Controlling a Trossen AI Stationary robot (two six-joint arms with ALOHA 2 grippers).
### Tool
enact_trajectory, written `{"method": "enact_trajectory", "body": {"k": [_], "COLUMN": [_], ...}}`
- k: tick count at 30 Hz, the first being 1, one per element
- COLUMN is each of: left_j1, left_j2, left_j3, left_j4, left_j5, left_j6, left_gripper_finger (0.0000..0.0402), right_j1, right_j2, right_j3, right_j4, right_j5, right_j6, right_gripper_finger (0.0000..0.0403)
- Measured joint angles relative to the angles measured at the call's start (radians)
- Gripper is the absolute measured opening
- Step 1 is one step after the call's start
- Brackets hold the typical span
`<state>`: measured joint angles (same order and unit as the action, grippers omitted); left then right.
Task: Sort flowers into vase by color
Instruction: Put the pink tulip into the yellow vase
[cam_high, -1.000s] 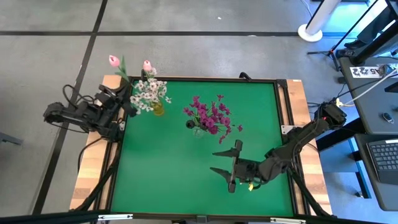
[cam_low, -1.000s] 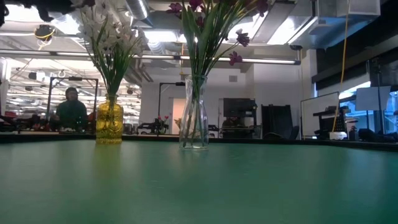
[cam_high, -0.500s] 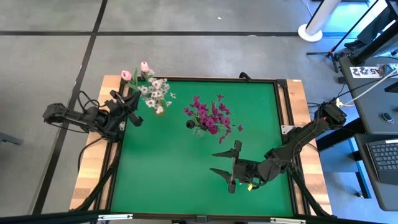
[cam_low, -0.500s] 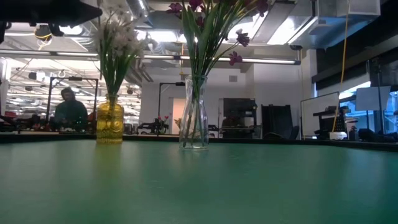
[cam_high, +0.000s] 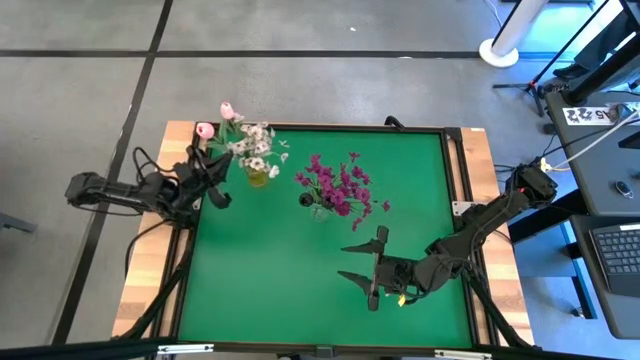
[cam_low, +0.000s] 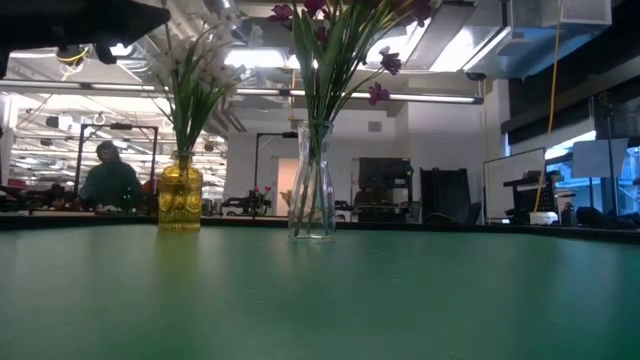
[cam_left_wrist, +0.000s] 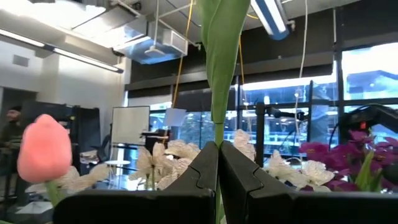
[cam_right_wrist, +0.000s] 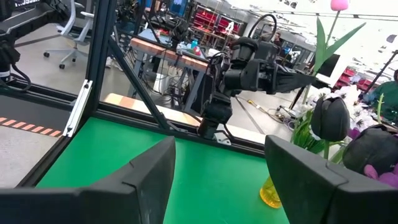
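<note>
My left gripper (cam_high: 215, 180) hovers at the table's far left corner, shut on one of the pink tulips. Their two buds (cam_high: 205, 130) (cam_high: 227, 110) reach toward the far edge, beside the white flowers (cam_high: 257, 150) that stand in the yellow vase (cam_low: 180, 195). One bud (cam_left_wrist: 43, 149) shows in the left wrist view. The magenta flowers (cam_high: 340, 185) stand in the clear glass vase (cam_low: 313, 180) mid-table. My right gripper (cam_high: 365, 268) is open over the near right part of the table, fingers spread wide (cam_right_wrist: 217, 180). My left gripper pinches one tulip's green stem and leaf (cam_left_wrist: 216, 134) between its two shut fingers, low on the stem. That tulip is lifted clear of the table. It rises past the fingers, with the leaf (cam_right_wrist: 323, 43) and bud above them.
The table is a green mat (cam_high: 300, 290) in a dark frame with wooden side strips (cam_high: 140, 290). Both vases stand in its far half, and the near half is bare mat. A person (cam_low: 105, 180) sits in the room beyond the far edge.
My left gripper has moved a little toward the near edge and turned, still shut on one tulip. The two buds have swung closer together, toward the white flowers. The white blossoms have swayed toward the table's right, and the yellow vase has shifted slightly.
</note>
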<state>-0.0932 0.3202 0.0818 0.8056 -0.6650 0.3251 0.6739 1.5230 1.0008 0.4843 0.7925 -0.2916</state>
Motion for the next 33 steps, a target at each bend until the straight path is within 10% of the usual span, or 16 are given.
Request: {"method": "enact_trajectory", "body": {"k": [19, 33], "left_j1": [-0.095, -0.283], "left_j2": [0.000, 0.000], "left_j3": [0.093, 0.389], "left_j4": [-0.013, -0.071], "left_j5": [0.101, 0.067], "left_j6": [-0.052, 0.233], "left_gripper_finger": [0.0000, 0.0000], "right_j1": [0.000, 0.000], "right_j2": [0.000, 0.000], "right_j3": [0.000, 0.000], "right_j4": [-0.039, -0.069], "right_j5": [-0.001, -0.001], "right_j6": [0.059, 0.103], "right_gripper_finger": [0.0246, 0.0246]}}
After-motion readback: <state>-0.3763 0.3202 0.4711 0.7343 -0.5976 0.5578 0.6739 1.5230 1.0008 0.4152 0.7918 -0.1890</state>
